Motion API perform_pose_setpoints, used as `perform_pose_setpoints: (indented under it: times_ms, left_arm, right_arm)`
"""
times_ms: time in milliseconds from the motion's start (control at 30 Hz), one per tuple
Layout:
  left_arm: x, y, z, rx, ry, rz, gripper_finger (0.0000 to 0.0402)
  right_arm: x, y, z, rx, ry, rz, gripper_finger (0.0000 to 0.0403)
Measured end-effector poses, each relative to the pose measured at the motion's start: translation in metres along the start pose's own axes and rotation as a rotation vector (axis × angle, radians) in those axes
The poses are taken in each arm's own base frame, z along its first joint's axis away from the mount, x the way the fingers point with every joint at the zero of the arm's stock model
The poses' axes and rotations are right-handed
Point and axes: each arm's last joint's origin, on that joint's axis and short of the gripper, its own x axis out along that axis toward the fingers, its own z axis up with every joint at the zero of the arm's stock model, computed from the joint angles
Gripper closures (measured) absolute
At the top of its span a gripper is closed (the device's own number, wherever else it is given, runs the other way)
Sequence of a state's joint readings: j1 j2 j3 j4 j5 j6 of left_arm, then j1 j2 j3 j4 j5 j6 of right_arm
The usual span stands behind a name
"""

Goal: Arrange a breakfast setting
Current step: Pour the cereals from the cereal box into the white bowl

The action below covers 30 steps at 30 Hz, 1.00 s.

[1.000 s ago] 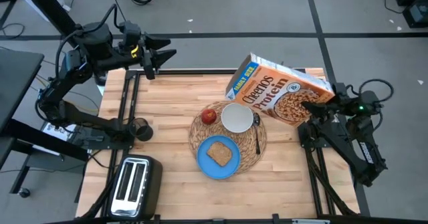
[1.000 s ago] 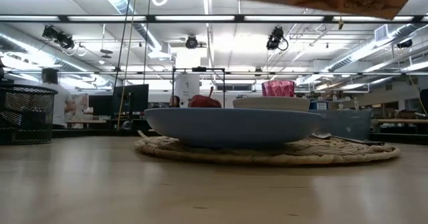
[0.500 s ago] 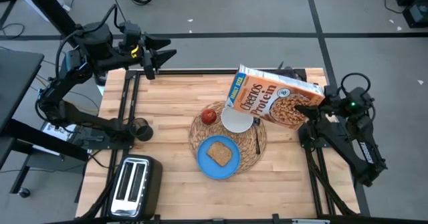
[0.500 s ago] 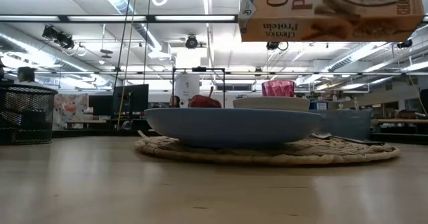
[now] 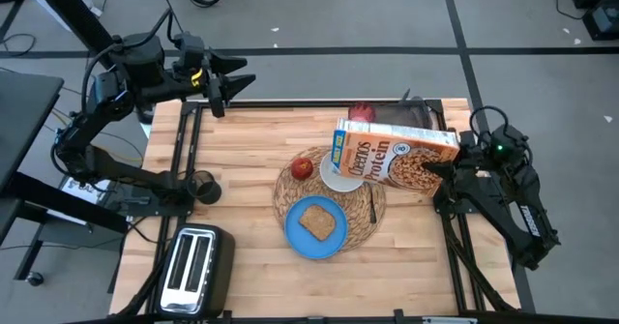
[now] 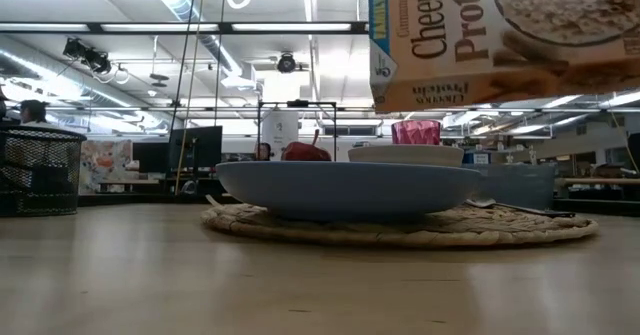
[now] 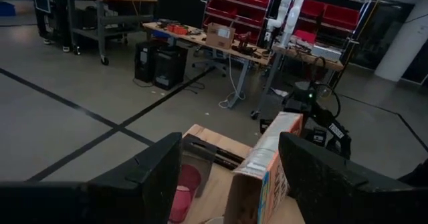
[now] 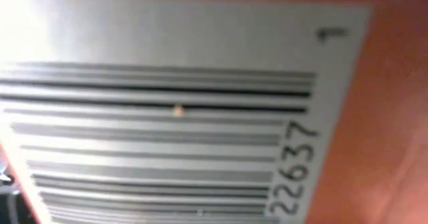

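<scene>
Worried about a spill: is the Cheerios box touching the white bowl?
Apart. The low view shows the Cheerios box hanging above the white bowl, with background visible between them.

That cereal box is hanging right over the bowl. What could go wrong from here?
The right gripper holds the Cheerios box by one end only, so it might slip or swing. In the air above the white bowl, a drop could knock it about. It may also bump the pink glass behind it.

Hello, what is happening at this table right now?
The right gripper holds the Cheerios box in the air, tipped over the white bowl on the placemat. Toast lies on the blue plate, an apple beside the bowl. The left gripper waits at the table's far edge.
</scene>
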State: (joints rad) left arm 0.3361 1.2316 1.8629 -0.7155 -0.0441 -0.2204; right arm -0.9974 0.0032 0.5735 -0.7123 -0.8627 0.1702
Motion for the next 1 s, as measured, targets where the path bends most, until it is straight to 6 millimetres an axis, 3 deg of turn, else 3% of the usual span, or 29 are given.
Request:
perform_pose_setpoints:
  times_ms: [100,400,1000]
  left_arm:
    - [0.005,-0.001,-0.002,0.008,0.011,-0.005,0.0148]
    - [0.018,-0.009,-0.008,0.025,0.049,-0.039,0.0148]
    - [0.022,-0.01,-0.012,0.03,0.077,-0.038,0.0148]
  right_arm:
    - [0.0,-0.001,-0.004,-0.003,0.03,-0.005,0.0157]
    - [0.0,-0.002,-0.009,-0.011,0.068,-0.03,0.016]
    - [-0.007,0.003,-0.008,-0.001,0.111,-0.123,0.016]
